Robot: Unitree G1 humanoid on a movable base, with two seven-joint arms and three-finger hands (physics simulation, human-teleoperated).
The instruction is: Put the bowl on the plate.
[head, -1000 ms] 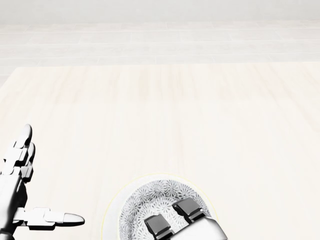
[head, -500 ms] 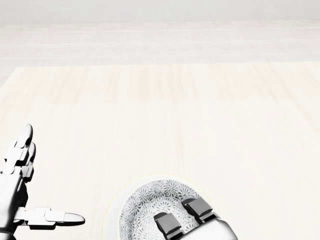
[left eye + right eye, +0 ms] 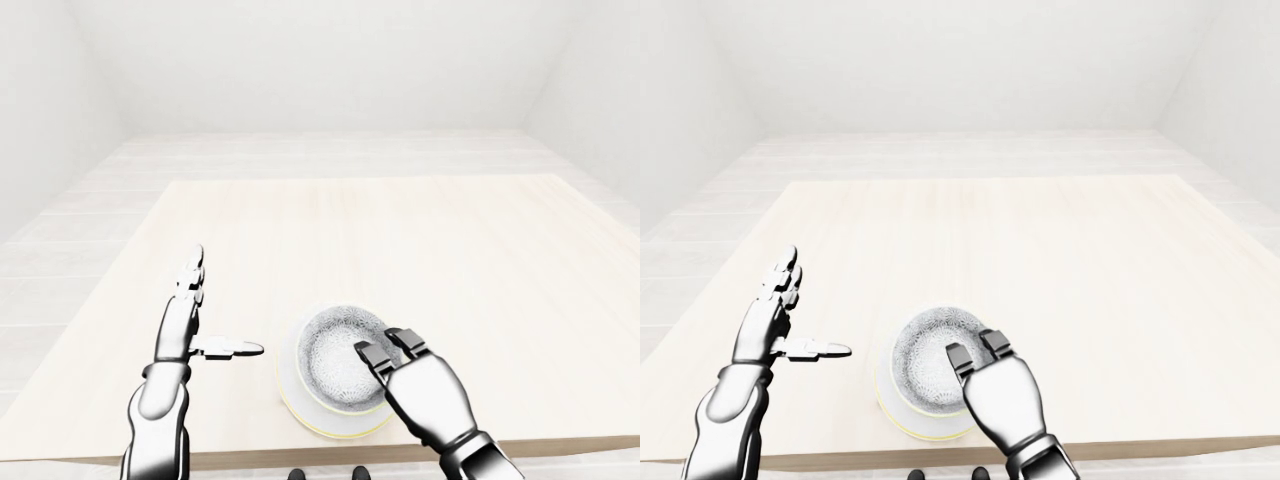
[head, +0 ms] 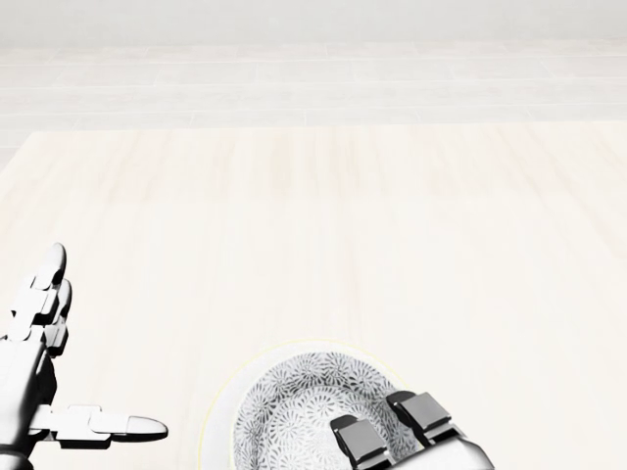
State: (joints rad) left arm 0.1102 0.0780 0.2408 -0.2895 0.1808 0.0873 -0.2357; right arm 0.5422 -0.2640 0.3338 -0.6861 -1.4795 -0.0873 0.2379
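White walls and a pale tiled floor surround a broad table [image 3: 400,240] of light wood with a faint grain. Near the table's bottom edge in the left-eye view sits the plate [image 3: 300,412], round and white with a thin yellowish rim. The bowl [image 3: 335,355] rests on the plate, a round vessel with a fine grey speckled pattern over its inside; its wall rises clear of the plate's rim, which shows as a narrow crescent to the bowl's left and below it.

To the right of the bowl, the right hand [image 3: 418,378] comes up from the bottom edge, its smooth white back turned upward. Its dark, blocky fingers [image 3: 373,360] reach over the bowl's right rim; they are bent slightly, but whether they grip the rim or merely lie above it cannot be told.

Well left of the bowl, the left hand [image 3: 190,322] stands open and apart from everything, palm facing the bowl, two fingers straight and pointing toward the table's top edge, thumb [image 3: 228,349] stretched sideways toward the plate without touching it.
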